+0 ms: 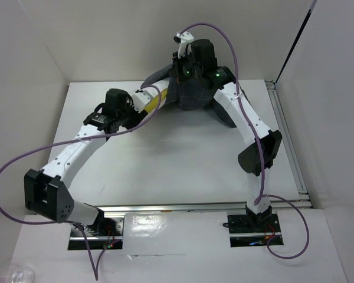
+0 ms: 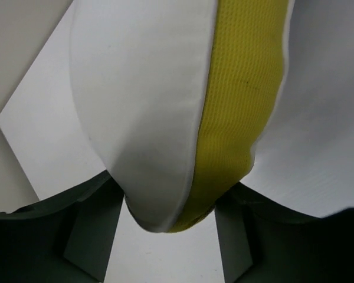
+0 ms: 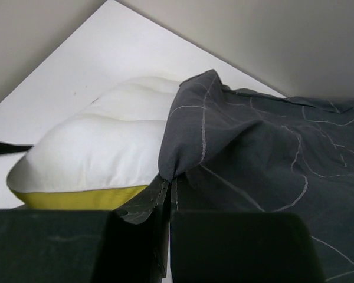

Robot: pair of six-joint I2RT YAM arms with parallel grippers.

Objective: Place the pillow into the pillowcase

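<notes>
The white pillow (image 1: 152,101) with a yellow band lies at the back of the table, its far end inside the dark checked pillowcase (image 1: 192,97). My left gripper (image 1: 133,104) is closing on the pillow's near corner; in the left wrist view the pillow (image 2: 141,106) narrows between my fingers (image 2: 88,236), with the left gripper (image 2: 168,236) around that corner. My right gripper (image 1: 186,73) is shut on the pillowcase's opening edge and holds it raised. In the right wrist view the right gripper (image 3: 171,183) pinches the pillowcase (image 3: 265,153) beside the pillow (image 3: 106,147).
The white table (image 1: 165,159) is enclosed by white walls at the left, back and right. A metal rail (image 1: 289,135) runs along the right edge. Purple cables (image 1: 23,159) loop from both arms.
</notes>
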